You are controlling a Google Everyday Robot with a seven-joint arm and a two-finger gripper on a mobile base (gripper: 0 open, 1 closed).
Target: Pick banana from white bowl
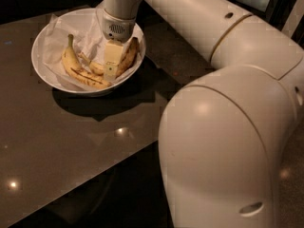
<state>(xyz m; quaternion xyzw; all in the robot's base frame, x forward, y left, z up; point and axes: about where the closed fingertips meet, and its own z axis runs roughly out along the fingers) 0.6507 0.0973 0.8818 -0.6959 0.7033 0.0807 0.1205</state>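
Inside one white bowl (42,72), end effector (111,66) over mottled banana (129,56), beside brighter banana (71,63); grip unclear

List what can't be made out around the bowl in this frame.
- Camera view: the gripper is down inside the white bowl, and its own body hides whether it touches the banana.
- The banana's inner side is hidden behind the gripper.
- The bowl's far rim is hidden by the wrist.
- The arm's big shell is cut off by the bottom edge.
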